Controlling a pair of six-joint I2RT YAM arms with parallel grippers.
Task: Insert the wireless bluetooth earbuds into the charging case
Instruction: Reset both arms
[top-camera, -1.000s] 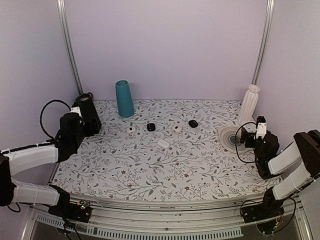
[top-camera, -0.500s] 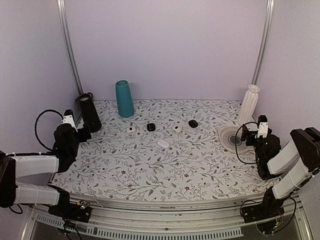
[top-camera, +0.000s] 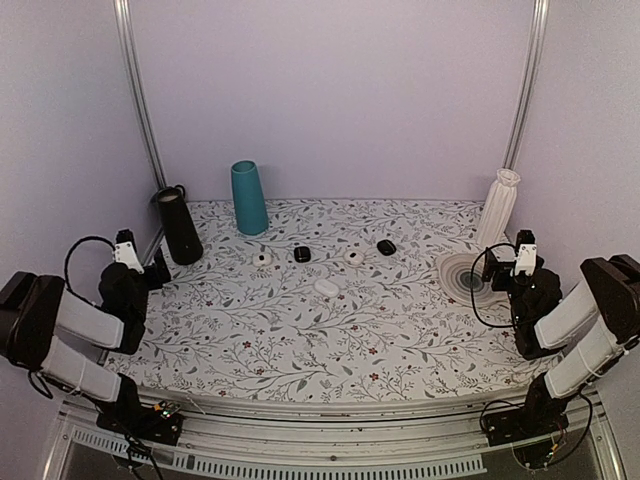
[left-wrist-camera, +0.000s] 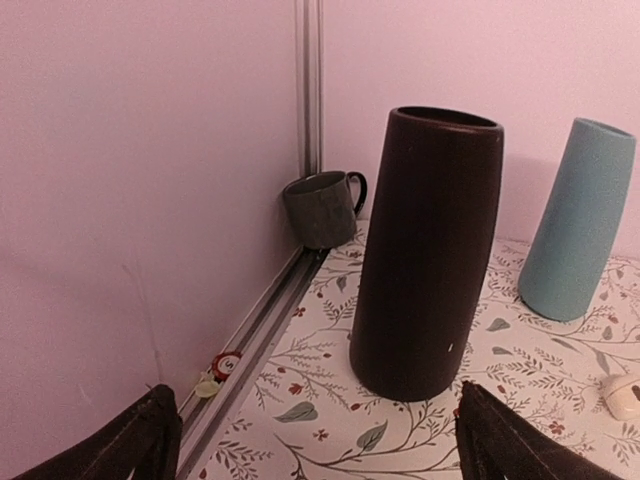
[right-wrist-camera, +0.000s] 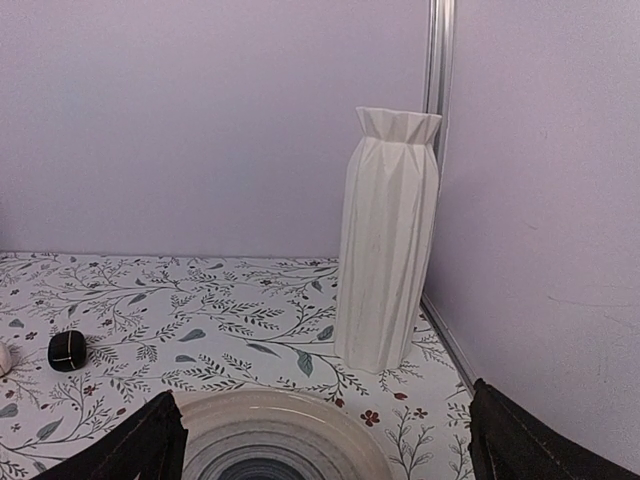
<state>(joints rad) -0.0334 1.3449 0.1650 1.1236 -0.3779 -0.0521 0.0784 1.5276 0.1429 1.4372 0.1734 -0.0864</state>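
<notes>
The white oblong charging case (top-camera: 326, 287) lies shut on the floral table mat, mid-table. No earbuds show in any view. My left gripper (top-camera: 152, 270) is open and empty at the far left, facing a black cylinder (left-wrist-camera: 425, 250); in the left wrist view (left-wrist-camera: 320, 455) only its dark fingertips (left-wrist-camera: 150, 440) show. My right gripper (top-camera: 494, 272) is open and empty at the far right over a ribbed plate (right-wrist-camera: 270, 435); it also shows in the right wrist view (right-wrist-camera: 325, 455). Both grippers are far from the case.
Two white round dark-centred pieces (top-camera: 262, 258) (top-camera: 354, 256) and two black lumps (top-camera: 302, 254) (top-camera: 386, 247) lie behind the case. A teal vase (top-camera: 249, 198), black cylinder (top-camera: 177, 225), white pleated vase (top-camera: 499, 207) and grey mug (left-wrist-camera: 322, 208) stand along the back and sides.
My left arm has drawn back toward the near left edge, away from the black cylinder. The right arm has barely moved.
</notes>
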